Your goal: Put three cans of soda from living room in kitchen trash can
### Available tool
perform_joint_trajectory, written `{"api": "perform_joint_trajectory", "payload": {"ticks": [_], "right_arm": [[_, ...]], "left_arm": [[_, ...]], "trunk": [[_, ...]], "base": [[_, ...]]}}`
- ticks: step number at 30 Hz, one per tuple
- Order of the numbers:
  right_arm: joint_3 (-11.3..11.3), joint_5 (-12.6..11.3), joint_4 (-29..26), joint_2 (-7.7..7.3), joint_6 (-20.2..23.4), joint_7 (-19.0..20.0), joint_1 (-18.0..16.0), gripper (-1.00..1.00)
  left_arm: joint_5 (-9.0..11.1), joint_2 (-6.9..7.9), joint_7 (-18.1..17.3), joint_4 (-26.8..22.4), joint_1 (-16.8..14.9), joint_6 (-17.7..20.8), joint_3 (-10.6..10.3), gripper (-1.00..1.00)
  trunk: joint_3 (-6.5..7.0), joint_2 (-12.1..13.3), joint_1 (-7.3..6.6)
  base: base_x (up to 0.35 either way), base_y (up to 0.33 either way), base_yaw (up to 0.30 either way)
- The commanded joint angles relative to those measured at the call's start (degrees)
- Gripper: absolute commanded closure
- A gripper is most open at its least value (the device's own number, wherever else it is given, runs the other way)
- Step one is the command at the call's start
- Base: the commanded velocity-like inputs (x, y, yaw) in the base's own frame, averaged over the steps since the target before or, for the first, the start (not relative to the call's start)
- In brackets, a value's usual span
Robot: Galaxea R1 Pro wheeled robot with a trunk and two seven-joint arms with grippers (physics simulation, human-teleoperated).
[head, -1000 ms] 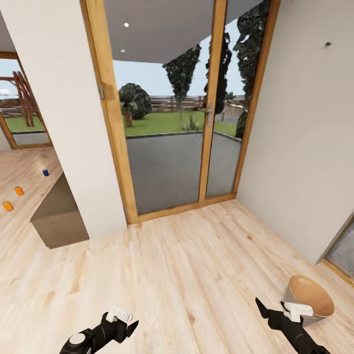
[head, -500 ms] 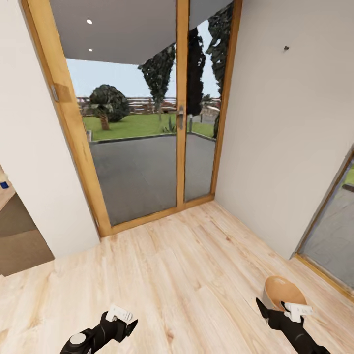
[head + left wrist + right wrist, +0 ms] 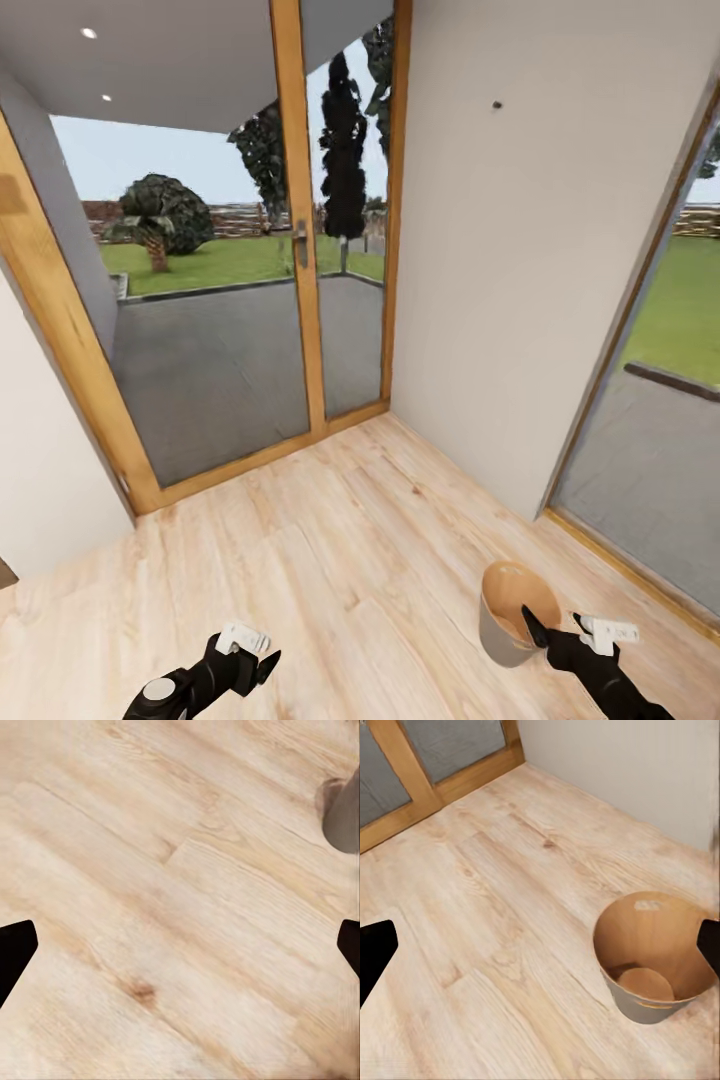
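Note:
The tash can stands upright on the pale plank floor at the lower right of the head view, grey outside and glossy brown inside. My right gripper hangs open just to its right, level with the rim and holding nothing. In the right wrist view the tash can shows a bare brown bottom, and my right gripper is spread wide. At the lower left my left gripper is open over bare floor. The left wrist view has my left gripper spread above planks, with the tash can's grey wall at one edge. The cans of soda are out of view.
Wood-framed glass doors fill the far left and centre. A white wall forms a corner with them. Another glass door runs along the right. Pale plank floor stretches between me and the doors.
The camera has swung right: the cans and the brown block on the left have left the picture, and the tash can now sits nearer the centre. Both arms keep their pose.

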Motion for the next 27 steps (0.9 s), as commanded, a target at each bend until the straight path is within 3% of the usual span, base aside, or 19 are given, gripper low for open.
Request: {"api": "perform_joint_trajectory", "payload": {"ticks": [1, 9, 12, 27], "right_arm": [[0.0, 0.0, 0.0, 0.00, 0.0, 0.0, 0.0, -1.00], [0.0, 0.0, 0.0, -0.02, 0.0, 0.0, 0.0, -1.00], [0.0, 0.0, 0.0, -0.05, 0.0, 0.0, 0.0, -1.00], [0.0, -0.1, 0.0, 0.34, -0.2, 0.0, 0.0, -1.00]], "left_arm": [[0.0, 0.01, 0.0, 0.0, 0.0, 0.0, 0.0, -1.00], [0.0, -0.04, 0.0, 0.0, 0.0, 0.0, 0.1, -1.00], [0.0, -0.01, -0.1, 0.0, 0.0, 0.3, 0.6, -1.00], [-0.1, -0.04, -0.3, 0.1, 0.0, 1.0, 0.8, -1.00]], "trunk": [[0.04, 0.0, 0.00], [0.35, 0.0, 0.00], [0.45, 0.0, 0.00], [0.95, 0.0, 0.00]], "base": [[0.112, -0.269, -0.248], [0.079, -0.268, -0.246], [-0.029, -0.014, -0.200], [-0.013, 0.256, -0.098]]}}
